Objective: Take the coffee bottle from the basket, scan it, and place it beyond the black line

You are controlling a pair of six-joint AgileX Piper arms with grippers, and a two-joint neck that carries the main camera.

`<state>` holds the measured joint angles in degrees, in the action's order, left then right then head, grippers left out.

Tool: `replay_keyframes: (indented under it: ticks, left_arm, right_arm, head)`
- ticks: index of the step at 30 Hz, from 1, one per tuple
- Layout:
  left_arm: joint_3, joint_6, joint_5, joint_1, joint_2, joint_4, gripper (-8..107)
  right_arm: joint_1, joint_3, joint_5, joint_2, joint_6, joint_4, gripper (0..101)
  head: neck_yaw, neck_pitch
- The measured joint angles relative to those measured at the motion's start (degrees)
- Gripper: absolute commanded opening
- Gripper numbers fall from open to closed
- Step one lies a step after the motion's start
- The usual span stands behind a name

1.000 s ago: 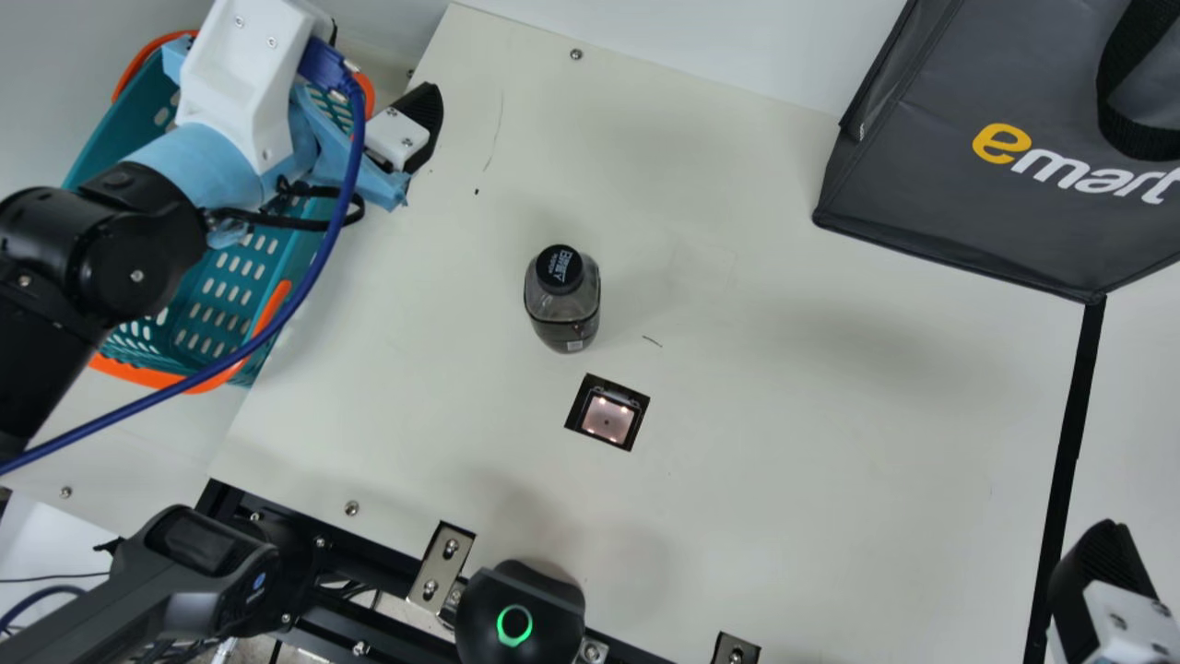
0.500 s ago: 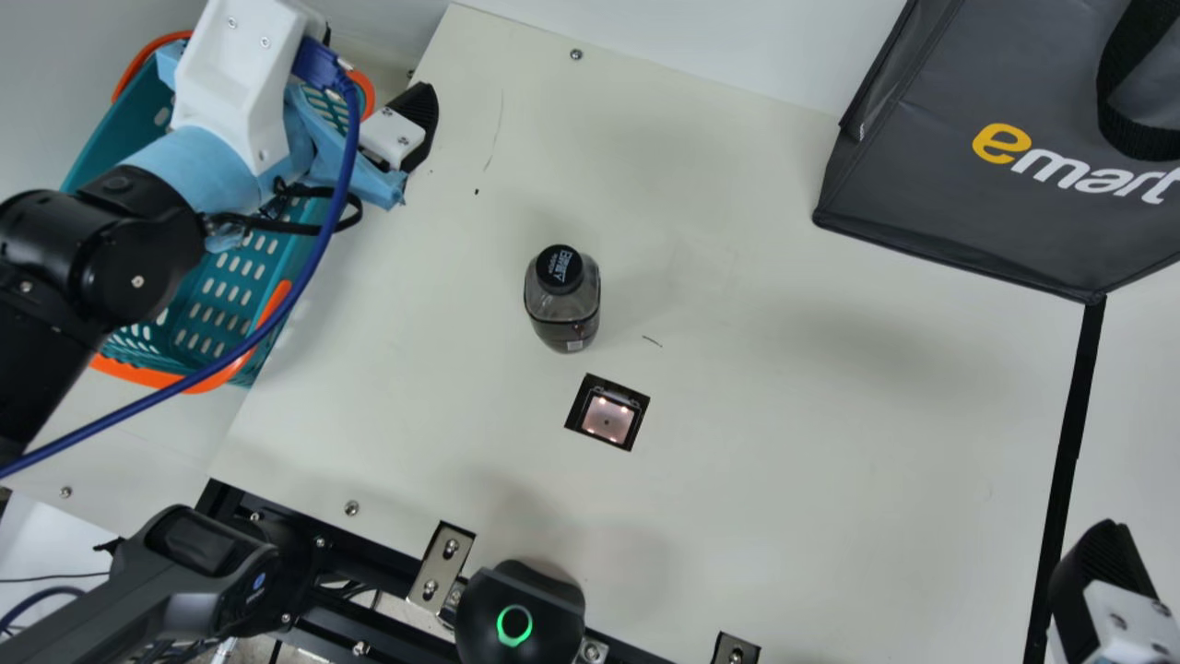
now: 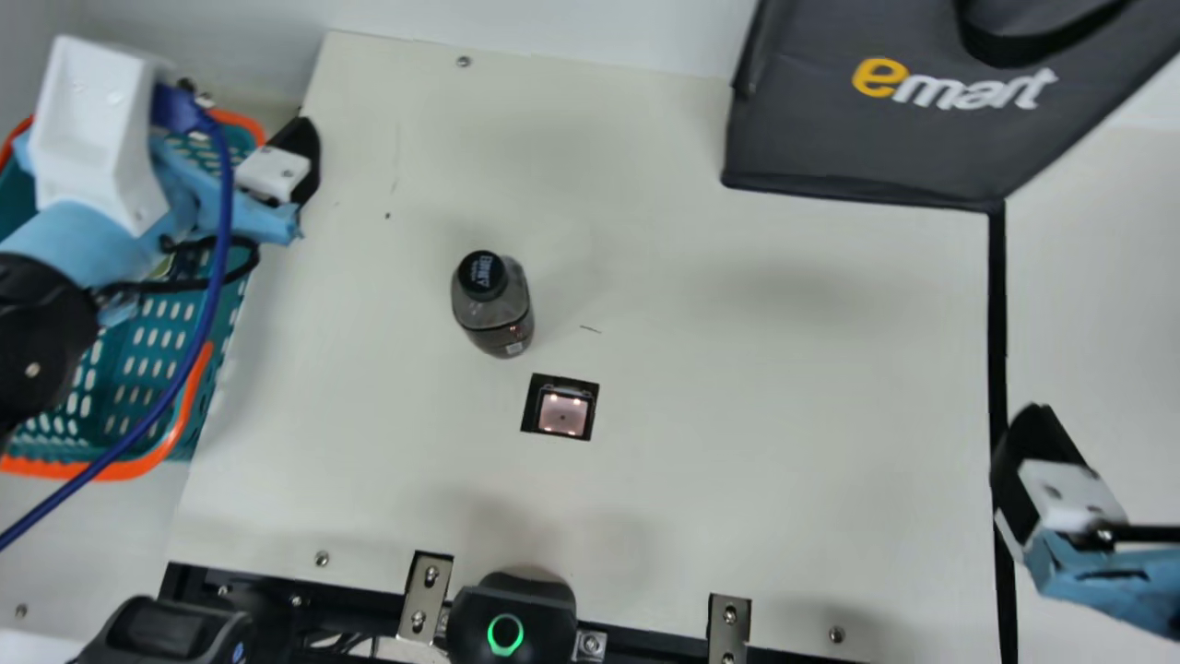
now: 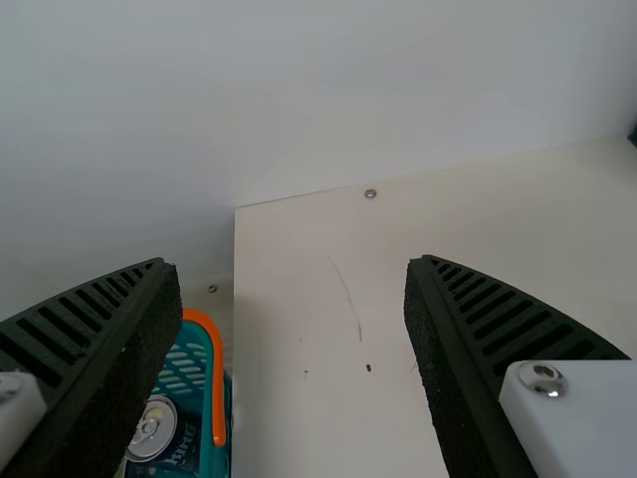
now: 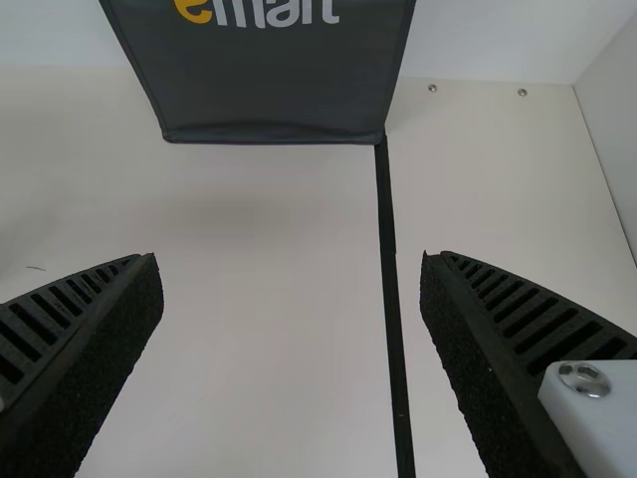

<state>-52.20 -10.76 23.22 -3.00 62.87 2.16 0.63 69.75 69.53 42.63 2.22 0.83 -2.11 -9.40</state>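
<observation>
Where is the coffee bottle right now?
In the main view, the coffee bottle stands upright on the cream table, left of centre, just above and left of the scanner window.

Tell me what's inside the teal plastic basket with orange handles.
A dark metal can with silver top, at least. The left arm covers part of the basket, hiding anything beneath.

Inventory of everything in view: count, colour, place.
Bottle: 1, dark, black cap, upright on table
Scanner: 1, black, lit window, set in table
Line: 1, black, table's right
Bag: 1, dark grey, far side
Basket: 1, teal and orange, left of table
Can: at least 1, dark, silver top, in basket
Table: 1, cream
Brackets: 2, silver, near edge
Cable: 1, blue, at left arm
Left gripper: 1, black fingers, near basket
Right gripper: 1, black fingers, by line
</observation>
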Motion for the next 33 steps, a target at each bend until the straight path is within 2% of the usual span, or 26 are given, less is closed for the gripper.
replay_keyframes:
  ticks: [4, 24, 33]
  left_arm:
    - [-0.2, 0.3, 0.7, -0.6, 0.0, 0.4, 90]
    - [-1.8, -7.9, 6.5, -4.1, -1.5, 10.1, 90]
    - [-2.2, -6.7, 11.0, -7.0, -4.2, 11.0, 90]
  right_arm:
    - [0.0, 0.0, 0.0, 0.0, 0.0, 0.0, 91]
    - [0.0, 0.0, 0.0, 0.0, 0.0, 0.0, 91]
    - [0.0, 0.0, 0.0, 0.0, 0.0, 0.0, 91]
  head:
    - [3.8, 0.0]
    - [3.7, 0.0]
    - [3.7, 0.0]
